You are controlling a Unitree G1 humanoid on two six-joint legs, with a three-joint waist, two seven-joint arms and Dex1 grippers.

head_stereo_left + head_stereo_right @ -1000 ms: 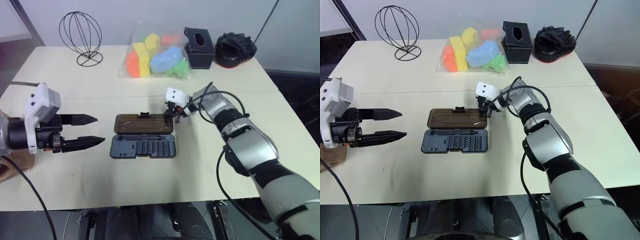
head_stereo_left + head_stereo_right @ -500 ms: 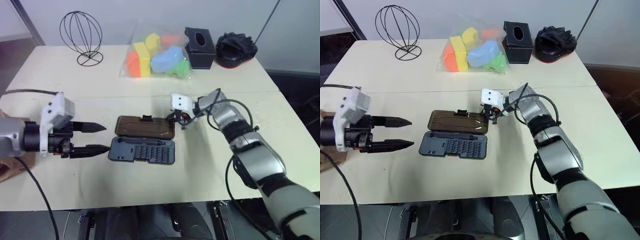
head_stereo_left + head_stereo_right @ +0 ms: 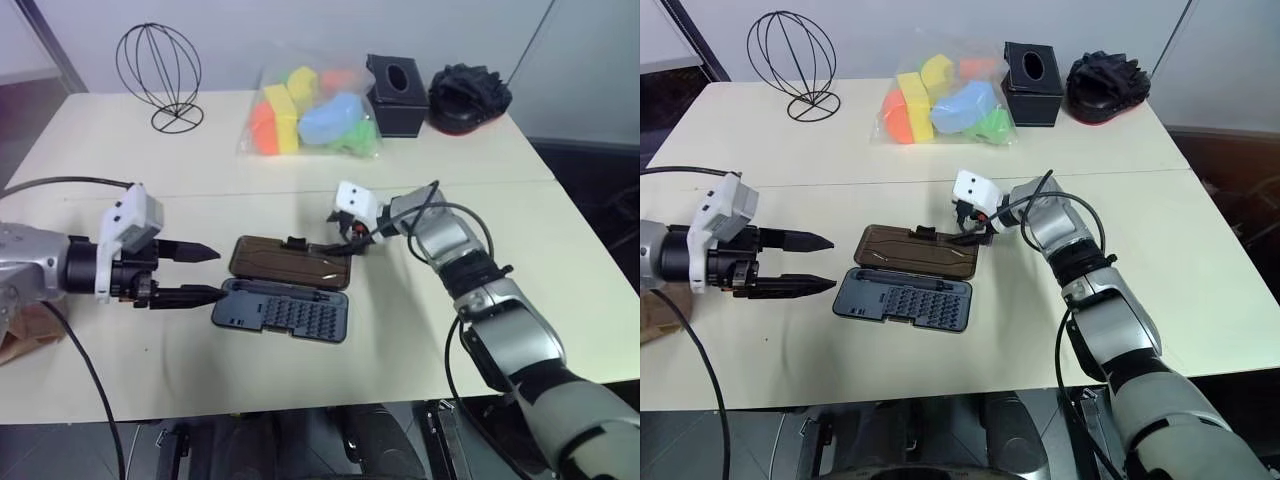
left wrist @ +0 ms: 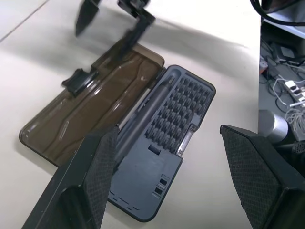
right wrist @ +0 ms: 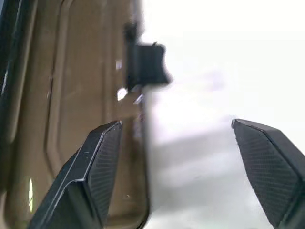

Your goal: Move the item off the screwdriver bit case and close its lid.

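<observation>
The screwdriver bit case (image 3: 283, 309) is laid open near the front middle of the bench (image 3: 300, 375), its dark grey tray of bits towards the robot and the lid (image 3: 292, 260) folded flat behind it, latch tab on the far edge. No paper bag rests on the case; a brown scrap is seen at the bench's left edge, beside the left arm, but whether it is the item cannot be told, so the removal is judged done and the closing not yet. The right gripper (image 3: 352, 243) is held low at the lid's far right corner, jaws spread with one finger over the lid and one past its edge, a placing that would suit hooking under that edge to swing the lid over. The left gripper (image 3: 198, 273) is held well above the bench, near the tray's left end, jaws spread and nothing between them, probably so that the tray can be steadied while the lid is turned. The sponge bag (image 3: 308, 112) and tissue box (image 3: 398, 95) are kept well apart, at the far side.
</observation>
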